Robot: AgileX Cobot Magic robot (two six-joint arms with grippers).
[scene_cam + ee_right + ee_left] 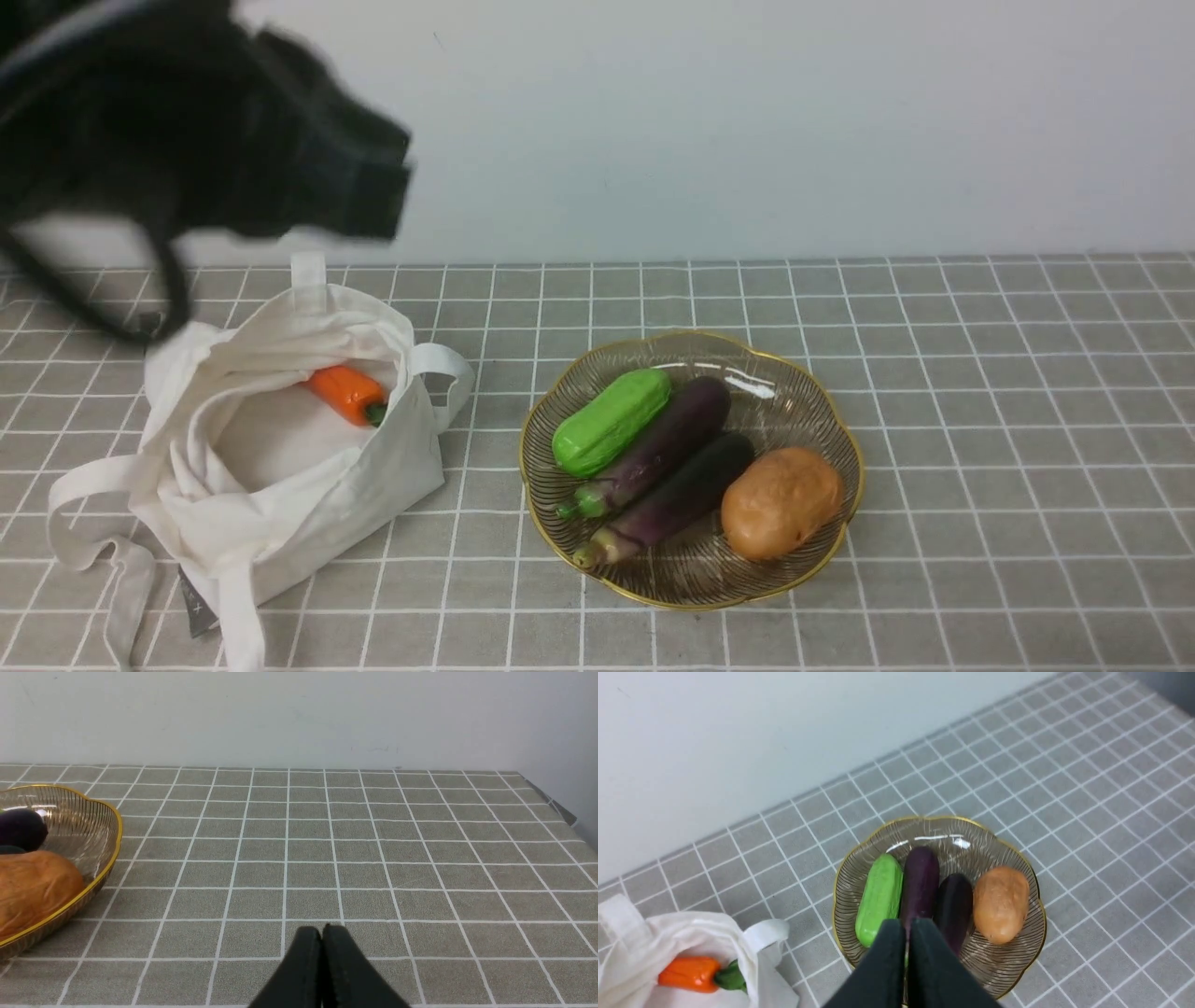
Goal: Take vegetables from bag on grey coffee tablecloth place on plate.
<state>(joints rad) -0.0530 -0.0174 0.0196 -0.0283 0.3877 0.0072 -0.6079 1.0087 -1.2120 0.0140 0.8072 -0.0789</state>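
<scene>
The off-white cloth bag point(280, 485) lies open on the left of the grey tablecloth point(980, 420). The small orange vegetable point(347, 392) with a green stem lies inside it and also shows in the left wrist view point(689, 974). The slim dark purple eggplant point(677, 497) lies on the gold-rimmed glass plate point(691, 597). My left gripper point(908, 926) is shut and empty, high up to the left of the plate. My left arm point(233, 140) is a blurred black mass above the bag. My right gripper point(322, 931) is shut and empty, low over bare cloth to the right of the plate point(93, 826).
On the plate also lie a green cucumber point(611, 420), a thicker purple eggplant point(658, 446) with a green stem and a brown potato point(780, 501). A white wall runs along the back. The table's right corner point(558, 809) shows in the right wrist view.
</scene>
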